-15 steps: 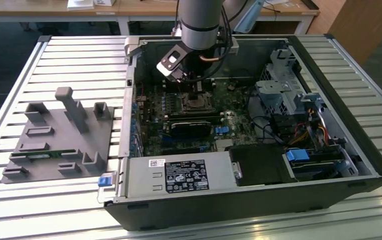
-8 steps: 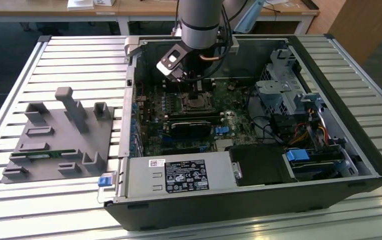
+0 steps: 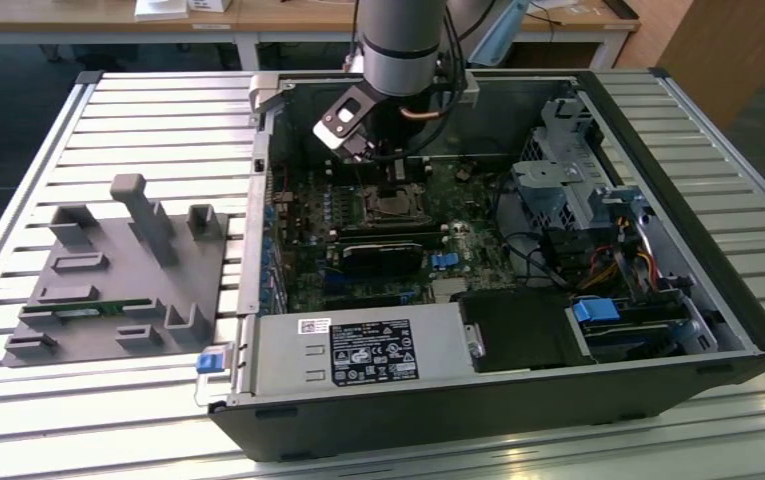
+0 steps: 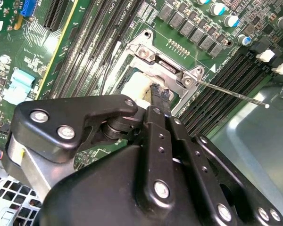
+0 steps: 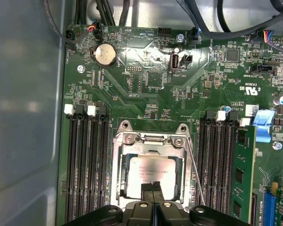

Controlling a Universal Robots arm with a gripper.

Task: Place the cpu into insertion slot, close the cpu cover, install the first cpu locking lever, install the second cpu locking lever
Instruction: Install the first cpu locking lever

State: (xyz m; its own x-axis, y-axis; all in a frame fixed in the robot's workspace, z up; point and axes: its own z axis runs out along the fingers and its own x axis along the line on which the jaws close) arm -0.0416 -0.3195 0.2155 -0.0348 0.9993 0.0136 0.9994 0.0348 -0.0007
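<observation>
The pincer [image 5: 152, 188] has its two fingertips pressed together with nothing between them, at the edge of the one cpu [image 5: 148, 172]. The cpu, a silvery-beige square, lies flat on the motherboard [image 5: 146, 80], framed by one metal cpu cover [image 5: 119, 165]. One thin lever rod [image 5: 194, 169] runs beside it, and the second wrist view shows its free end jutting out. The exterior view adds the open computer case [image 3: 489, 420] and one grey fixture [image 3: 115, 290].

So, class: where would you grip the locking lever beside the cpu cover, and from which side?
Probably near its free end: the locking lever is a thin rod jutting over the memory slots, while its other end meets the cpu cover. Come from above, straddling the rod.
</observation>
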